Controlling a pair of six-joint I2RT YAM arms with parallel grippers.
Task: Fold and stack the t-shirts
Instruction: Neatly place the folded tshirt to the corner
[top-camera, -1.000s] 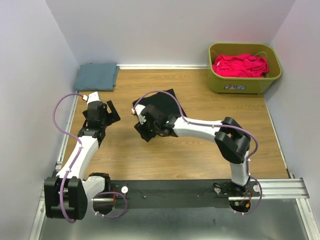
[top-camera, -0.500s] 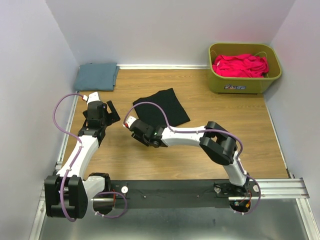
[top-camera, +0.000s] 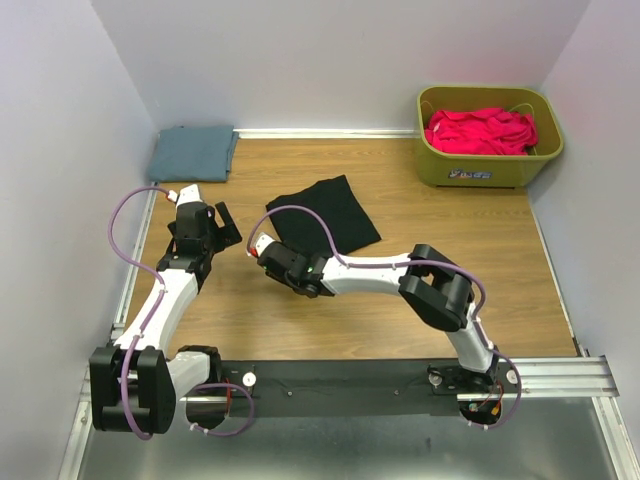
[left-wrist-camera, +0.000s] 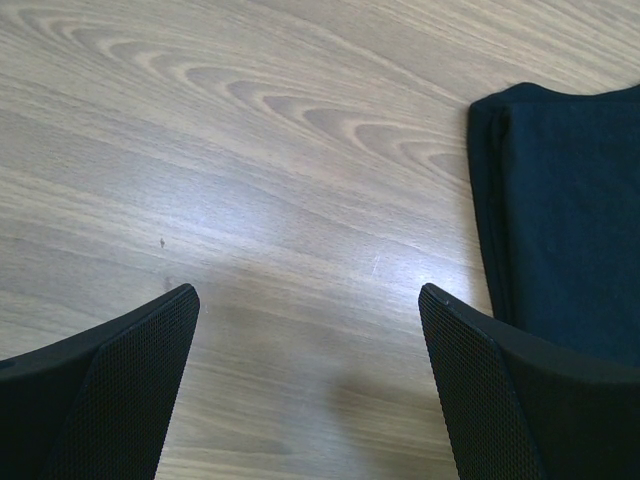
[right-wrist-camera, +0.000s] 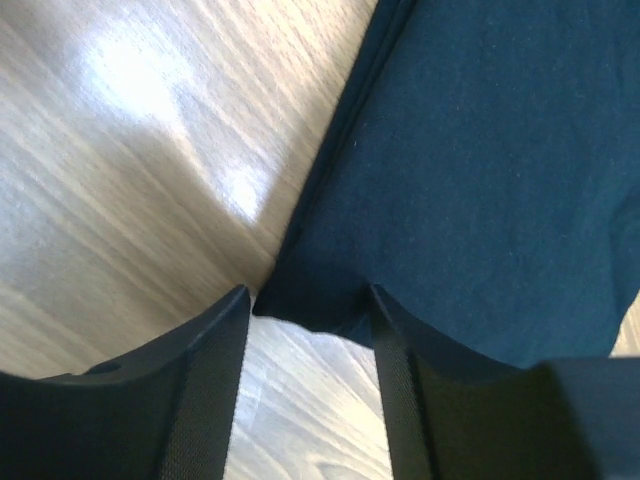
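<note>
The left pincer (left-wrist-camera: 308, 300) stands wide above the surface (left-wrist-camera: 250, 130); the right pincer (right-wrist-camera: 308, 305) is half open, the corner of the black shirt (right-wrist-camera: 480, 170) between its jaws.

top view looks down from behind; both close wrist views share the black shirt (top-camera: 325, 212).

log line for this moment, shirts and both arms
black shirt: folded, mid-table | blue-grey shirt: folded, far-left corner | pink-red shirt: in tub | left fingers: open over table | right fingers: open, straddling black shirt corner
</note>
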